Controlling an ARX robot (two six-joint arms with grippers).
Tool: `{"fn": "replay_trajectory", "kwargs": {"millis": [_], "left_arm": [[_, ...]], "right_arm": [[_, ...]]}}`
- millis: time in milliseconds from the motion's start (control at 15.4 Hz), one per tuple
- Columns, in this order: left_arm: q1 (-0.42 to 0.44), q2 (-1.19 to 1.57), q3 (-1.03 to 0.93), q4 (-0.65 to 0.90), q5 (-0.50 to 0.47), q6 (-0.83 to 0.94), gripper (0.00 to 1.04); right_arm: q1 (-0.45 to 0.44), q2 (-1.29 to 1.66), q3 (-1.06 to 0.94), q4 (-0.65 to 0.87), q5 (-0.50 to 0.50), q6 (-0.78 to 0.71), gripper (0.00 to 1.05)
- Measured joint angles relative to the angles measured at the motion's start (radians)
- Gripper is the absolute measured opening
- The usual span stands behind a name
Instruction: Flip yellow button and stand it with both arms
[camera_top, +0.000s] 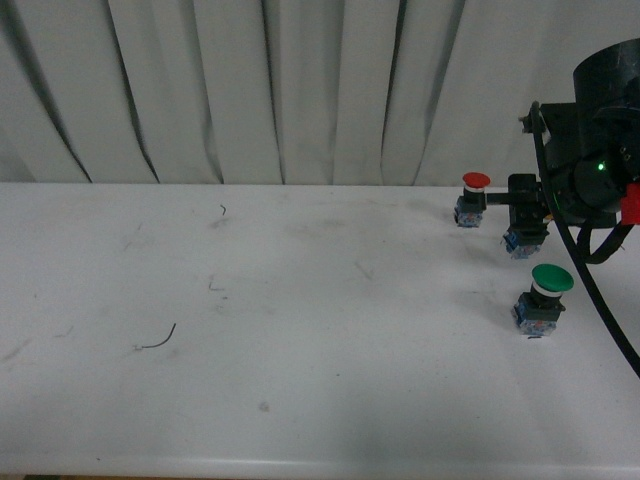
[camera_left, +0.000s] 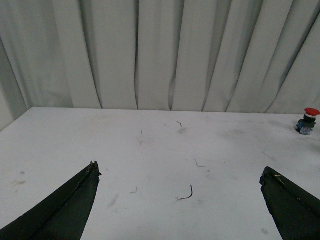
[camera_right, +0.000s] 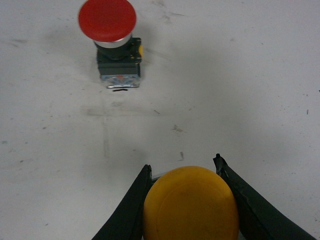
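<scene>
Front: my right gripper (camera_top: 527, 212) at right edge, just beside red button (camera_top: 474, 196); yellow button (camera_top: 517, 243) blue base peeks below; green button (camera_top: 543, 297) lower.
Left wrist: my left gripper (camera_left: 180, 171) spread wide, empty, over scuffed table (camera_left: 150, 145).
Right wrist: fingers (camera_right: 125, 210) clamp yellow cap, bottom centre; red button upper left.

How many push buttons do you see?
3. The red button stands far right near the curtain, the green button nearer the robot, and the yellow button sits between the right gripper's fingers. The arm may hide others.
</scene>
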Motion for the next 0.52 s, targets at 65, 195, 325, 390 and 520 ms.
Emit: {"fn": "replay_trajectory", "kwargs": {"millis": [65,195,325,390,520], "left_arm": [[0.000,0.000,0.000,0.000,0.000,0.000,0.98],[0.000,0.000,0.000,0.000,0.000,0.000,0.98],[0.000,0.000,0.000,0.000,0.000,0.000,0.98],[0.000,0.000,0.000,0.000,0.000,0.000,0.98],[0.000,0.000,0.000,0.000,0.000,0.000,0.98]], "right_arm": [[-0.002,0.013,0.012,-0.004,0.008,-0.003,0.35],[-0.007,0.039,0.050,-0.026,0.012,-0.002,0.35],[-0.006,0.058,0.080,-0.041,0.016,0.010,0.35],[-0.003,0.068,0.090,-0.053,0.016,0.014,0.35],[0.010,0.084,0.106,-0.075,0.019,0.027,0.35]]}}
